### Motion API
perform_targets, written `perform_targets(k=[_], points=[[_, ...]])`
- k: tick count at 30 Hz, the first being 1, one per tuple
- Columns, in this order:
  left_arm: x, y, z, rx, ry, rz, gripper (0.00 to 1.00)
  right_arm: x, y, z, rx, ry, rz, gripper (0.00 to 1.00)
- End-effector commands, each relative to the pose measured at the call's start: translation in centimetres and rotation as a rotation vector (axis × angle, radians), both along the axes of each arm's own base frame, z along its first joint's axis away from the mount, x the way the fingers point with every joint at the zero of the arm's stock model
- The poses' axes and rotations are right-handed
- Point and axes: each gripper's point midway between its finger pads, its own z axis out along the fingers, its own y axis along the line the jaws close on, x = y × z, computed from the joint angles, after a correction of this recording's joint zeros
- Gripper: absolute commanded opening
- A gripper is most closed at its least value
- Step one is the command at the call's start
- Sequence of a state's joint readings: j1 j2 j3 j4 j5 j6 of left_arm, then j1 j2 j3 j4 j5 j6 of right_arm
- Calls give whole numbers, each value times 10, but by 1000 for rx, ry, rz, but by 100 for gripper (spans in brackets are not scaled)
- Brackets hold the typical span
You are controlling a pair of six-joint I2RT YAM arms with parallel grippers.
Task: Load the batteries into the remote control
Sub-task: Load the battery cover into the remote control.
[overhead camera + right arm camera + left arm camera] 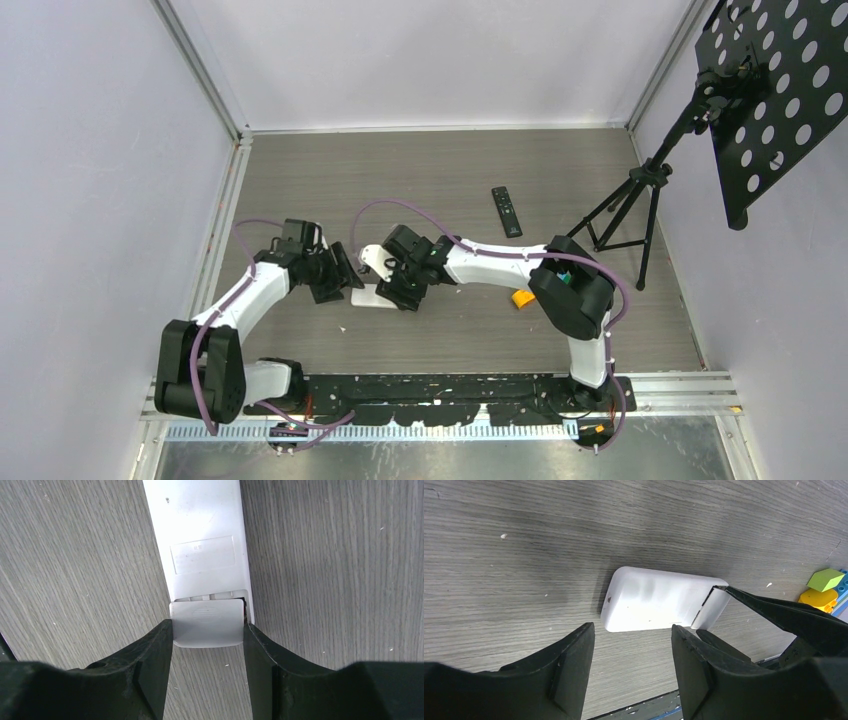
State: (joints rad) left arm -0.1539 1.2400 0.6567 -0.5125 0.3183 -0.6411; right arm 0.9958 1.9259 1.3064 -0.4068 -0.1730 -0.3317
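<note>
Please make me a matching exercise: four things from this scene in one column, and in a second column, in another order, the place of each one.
Things
1. white remote
2. black remote
3. battery cover
4. orange block

Places
A. between the jaws of the right gripper
B. alone, far back on the table, near the tripod
C. beside the right arm's elbow
D. lying back up, just in front of the left gripper

Pairs: 1-D, 2-B, 3-A, 4-C
</note>
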Motion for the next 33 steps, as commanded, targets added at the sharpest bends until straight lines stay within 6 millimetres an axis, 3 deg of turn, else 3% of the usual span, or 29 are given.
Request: perform_targets(k=[1,8,13,20,33], points=[[13,-3,7,-14,-49,-29,58,12,11,12,18,-56,-1,34],[12,-5,1,-24,-31,-46,48,8,9,24,26,-53,27,33],[12,-6,-2,-29,-22,-49,45,4,8,31,36,-54,48,34],[12,-7,-9,-33,-2,-61,43,9,6,23,6,-76,61,34],[12,-8,-16,-33,20,-75,36,7,13,47,66,-91,96,34]])
